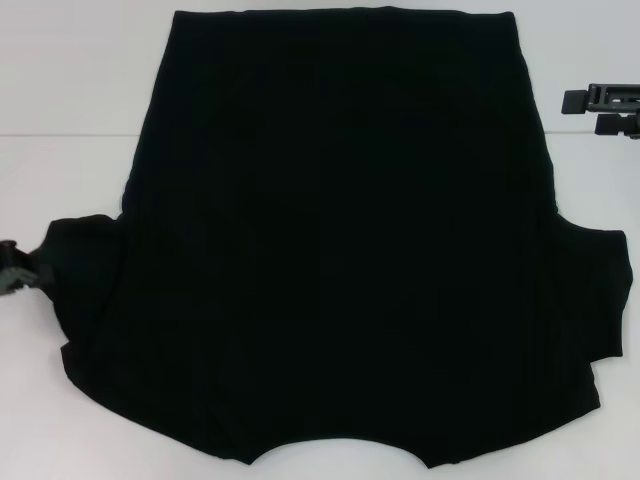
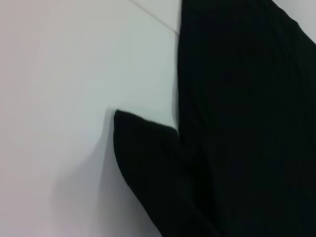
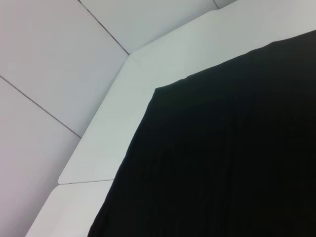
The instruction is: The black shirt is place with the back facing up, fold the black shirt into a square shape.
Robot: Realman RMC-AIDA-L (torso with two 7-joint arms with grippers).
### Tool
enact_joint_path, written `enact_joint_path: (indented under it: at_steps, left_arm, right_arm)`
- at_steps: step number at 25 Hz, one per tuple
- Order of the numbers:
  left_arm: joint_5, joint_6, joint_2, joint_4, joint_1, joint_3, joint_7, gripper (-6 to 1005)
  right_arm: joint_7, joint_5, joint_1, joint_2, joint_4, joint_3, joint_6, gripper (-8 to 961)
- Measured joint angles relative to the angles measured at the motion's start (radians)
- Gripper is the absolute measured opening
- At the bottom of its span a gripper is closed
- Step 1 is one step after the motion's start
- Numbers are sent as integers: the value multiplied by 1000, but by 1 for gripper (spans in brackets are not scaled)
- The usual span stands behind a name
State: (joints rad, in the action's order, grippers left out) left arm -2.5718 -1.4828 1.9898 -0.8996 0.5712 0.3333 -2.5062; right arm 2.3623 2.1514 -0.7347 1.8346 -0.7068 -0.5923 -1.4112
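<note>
The black shirt (image 1: 350,240) lies spread flat on the white table (image 1: 70,80), plain side up. Its neck cut-out is at the near edge and its straight hem at the far edge. Both short sleeves stick out sideways. My left gripper (image 1: 12,266) sits at the table's left edge, right at the tip of the left sleeve (image 1: 80,265). In the left wrist view that sleeve (image 2: 148,163) is lifted off the table beside the shirt body. My right gripper (image 1: 584,112) hovers open over bare table off the shirt's far right side. The right wrist view shows a hem corner (image 3: 163,96).
The white table's bare strips (image 1: 60,180) run along both sides of the shirt. A seam line (image 1: 60,133) crosses the tabletop at the left. Pale wall panels (image 3: 44,59) stand beyond the table's far edge.
</note>
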Motion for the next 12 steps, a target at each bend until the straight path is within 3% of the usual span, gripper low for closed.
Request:
enact_joint_path:
  at_steps: [6, 12]
  left_arm:
    - [-48, -37, -30, -40, 43, -2, -4, 16]
    - [-48, -85, -35, -78, 84, 31, -27, 14]
  right_arm:
    - [0, -1, 0, -1, -2, 0, -8, 928]
    - [-1, -1, 0, -2, -2, 0, -16, 928]
